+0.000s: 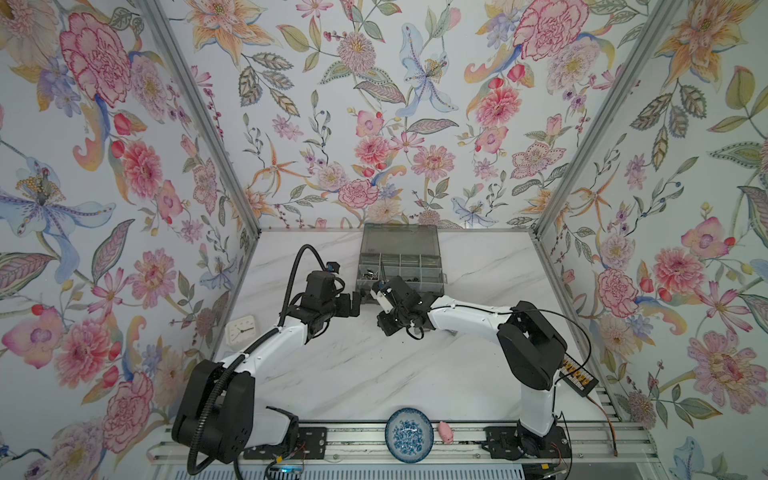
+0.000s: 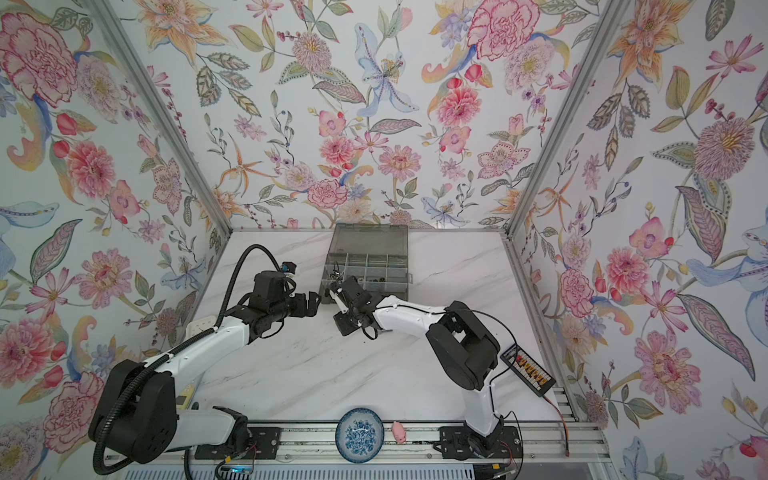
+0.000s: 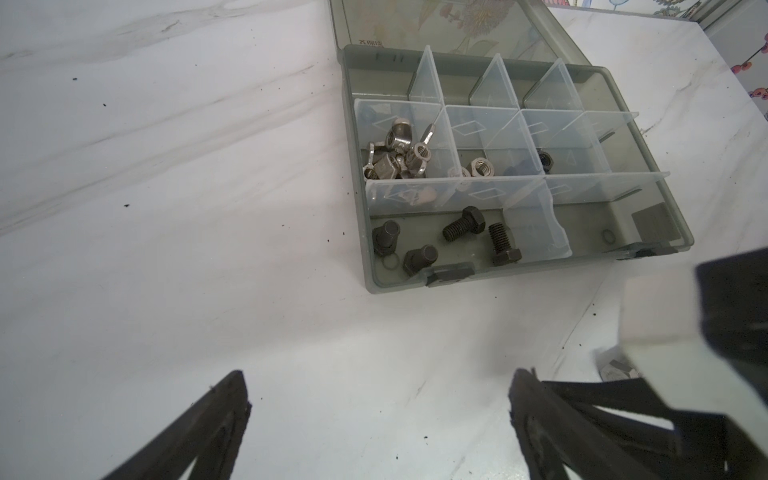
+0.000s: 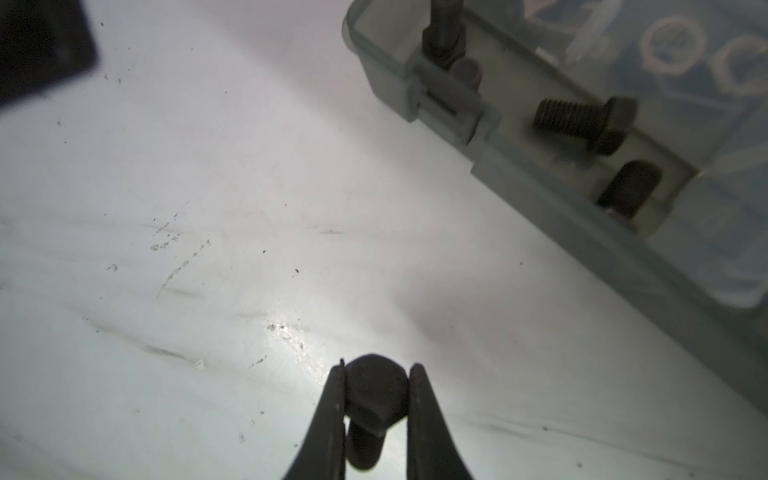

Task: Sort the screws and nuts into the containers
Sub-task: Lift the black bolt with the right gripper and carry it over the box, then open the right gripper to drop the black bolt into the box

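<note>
Holding a black screw [image 4: 376, 399] by its head, the right gripper [image 4: 376, 370] has its fingers nearly together, tight on both sides of it. The screw is close to the white table [image 4: 208, 208], just beside the grey box [image 4: 582, 232]; I cannot tell if it touches the table.

I think the job now is to carry it into the front pocket, where four other black screws [image 3: 463, 224] lie. Lift first — the box wall and its latch [image 4: 449, 104] stick up in the way. Go up, then across, then let go low so it does not bounce.

Do not go too far back. The clear dividers [image 3: 498, 191] are thin, and the wing nuts [image 3: 397, 153] sit behind them. The lid [image 3: 457, 25] stands up at the back.

The left gripper [image 3: 374, 415] is wide open and holds nothing — it hangs very near the right one, so that side is tight. Nearer the arm bases the table is bare, so there is room that way.
</note>
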Robot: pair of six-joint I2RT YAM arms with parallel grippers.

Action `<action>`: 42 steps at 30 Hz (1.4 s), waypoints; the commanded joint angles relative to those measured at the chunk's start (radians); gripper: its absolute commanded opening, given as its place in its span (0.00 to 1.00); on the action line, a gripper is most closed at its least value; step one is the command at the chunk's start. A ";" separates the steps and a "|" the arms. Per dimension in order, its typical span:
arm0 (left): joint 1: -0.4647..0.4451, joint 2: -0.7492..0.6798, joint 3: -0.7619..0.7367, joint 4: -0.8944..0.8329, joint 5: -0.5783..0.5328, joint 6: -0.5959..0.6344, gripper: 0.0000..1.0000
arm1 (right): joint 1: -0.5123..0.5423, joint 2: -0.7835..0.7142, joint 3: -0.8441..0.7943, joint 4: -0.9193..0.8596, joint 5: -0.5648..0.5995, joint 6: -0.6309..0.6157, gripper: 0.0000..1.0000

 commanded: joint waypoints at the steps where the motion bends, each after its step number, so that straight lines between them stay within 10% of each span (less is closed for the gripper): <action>1: 0.010 0.013 -0.013 0.016 0.021 -0.011 0.99 | -0.041 -0.030 0.053 0.029 -0.004 -0.079 0.00; 42: 0.012 0.056 -0.029 0.072 0.072 -0.019 0.99 | -0.136 0.220 0.344 -0.057 0.200 -0.270 0.07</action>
